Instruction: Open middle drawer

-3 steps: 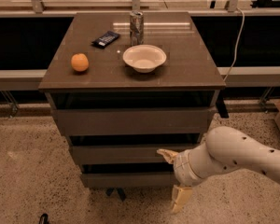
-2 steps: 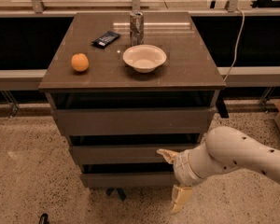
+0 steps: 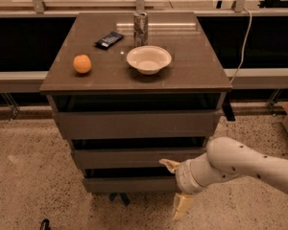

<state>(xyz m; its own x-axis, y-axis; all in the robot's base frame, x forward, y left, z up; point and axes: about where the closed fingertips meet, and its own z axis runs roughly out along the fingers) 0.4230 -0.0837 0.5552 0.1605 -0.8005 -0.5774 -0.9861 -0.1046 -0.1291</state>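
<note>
Middle drawer (image 3: 125, 158), the medium-height grey front between the taller one above and the slimmer one below in the table (image 3: 192, 73), appears shut, so opening is judged not begun. Tool (image 3: 176, 186) sits low at the drawer's right end, spread wide, holding nothing; its upper fingertip (image 3: 167, 165) is at the front's lower edge, contact undeterminable. Remaining: catch the front, pull outward. No legible writing on can (image 3: 140, 28) or dark packet (image 3: 109, 40)

Low-right arm (image 3: 252, 166), jaws wide apart
</note>
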